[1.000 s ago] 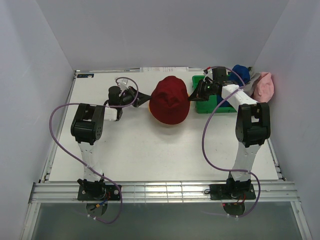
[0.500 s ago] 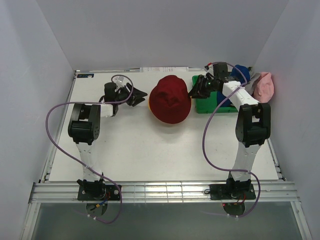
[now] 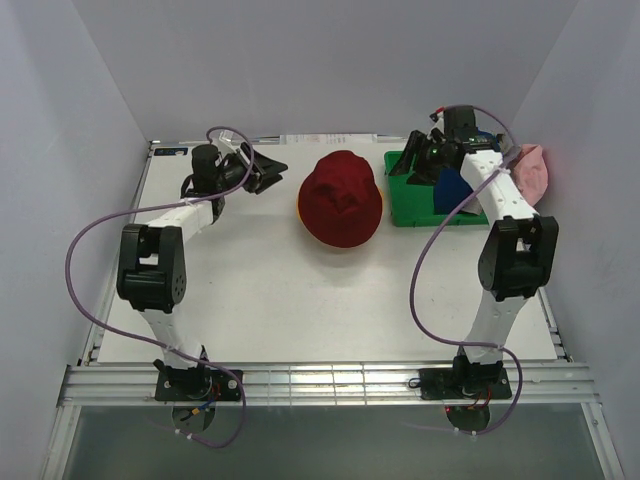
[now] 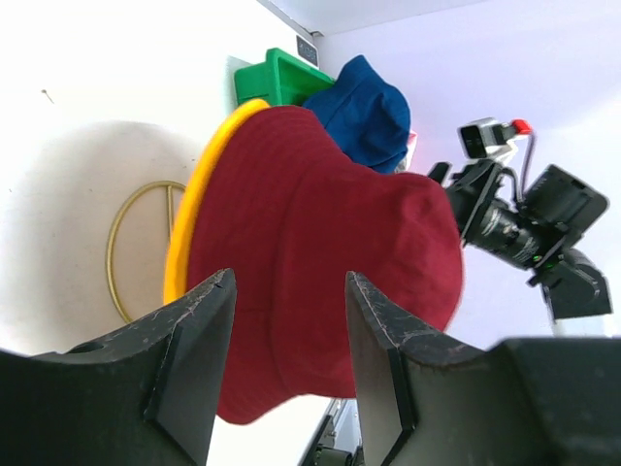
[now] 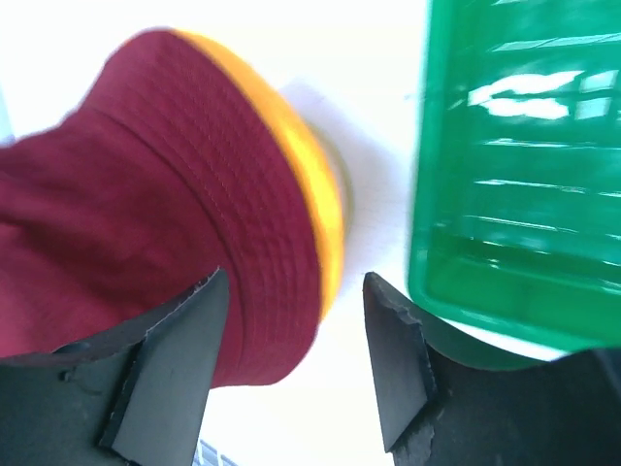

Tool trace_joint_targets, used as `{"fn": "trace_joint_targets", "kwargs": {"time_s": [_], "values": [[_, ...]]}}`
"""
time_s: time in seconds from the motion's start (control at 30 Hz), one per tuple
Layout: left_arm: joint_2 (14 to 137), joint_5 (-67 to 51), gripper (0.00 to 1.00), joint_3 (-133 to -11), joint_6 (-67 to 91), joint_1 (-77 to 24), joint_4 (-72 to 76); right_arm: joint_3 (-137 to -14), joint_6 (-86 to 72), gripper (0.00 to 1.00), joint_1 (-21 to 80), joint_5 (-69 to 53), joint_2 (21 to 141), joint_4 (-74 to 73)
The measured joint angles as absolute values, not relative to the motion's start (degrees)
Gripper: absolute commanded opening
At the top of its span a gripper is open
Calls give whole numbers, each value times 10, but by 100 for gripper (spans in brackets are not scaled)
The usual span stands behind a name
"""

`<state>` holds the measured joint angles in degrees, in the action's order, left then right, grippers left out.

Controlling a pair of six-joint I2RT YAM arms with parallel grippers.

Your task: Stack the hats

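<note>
Reaching left arm: stretched over the far-left part of the counter (image 3: 250,290), its tip pointing right toward the hats.
Left pincer (image 3: 268,172) (image 4: 289,291): released, fingers spread with nothing between them. It is left of the stack and apart from it.
Gold wire stand (image 4: 110,243): a ring of it shows on the counter at the foot of the stack, in the left wrist view only.
Yellow hat (image 4: 184,252) (image 5: 325,214): bottom of the stack, only its brim peeking out as a rim under the red one.
Dark red hat (image 3: 340,200) (image 4: 320,252) (image 5: 146,194): crown up, seated over the yellow hat, mid-counter toward the far edge.
Green bin (image 3: 410,205) (image 5: 505,175): just right of the stack, not touching it.
Right pincer (image 3: 400,168) (image 5: 296,282): released, fingers apart and empty, over the bin's left edge and facing the stack.
Blue hat (image 3: 452,190) (image 4: 364,107): at the bin, partly hidden by the right arm. I cannot tell how deep it sits.
Pink hat (image 3: 530,172): far right, against the wall, beside the right arm.
</note>
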<state>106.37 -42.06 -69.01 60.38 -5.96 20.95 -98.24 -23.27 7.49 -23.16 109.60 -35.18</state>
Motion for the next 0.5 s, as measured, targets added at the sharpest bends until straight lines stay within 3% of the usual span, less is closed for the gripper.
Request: {"fn": "trace_joint_targets", "kwargs": {"time_s": [0.33, 0.5], "values": [[880, -390, 59, -630, 568, -60, 114, -1136, -211, 64, -43, -65, 1080, -445], [795, -388, 59, -621, 544, -60, 64, -1179, -205, 63, -48, 8, 1127, -464]]}}
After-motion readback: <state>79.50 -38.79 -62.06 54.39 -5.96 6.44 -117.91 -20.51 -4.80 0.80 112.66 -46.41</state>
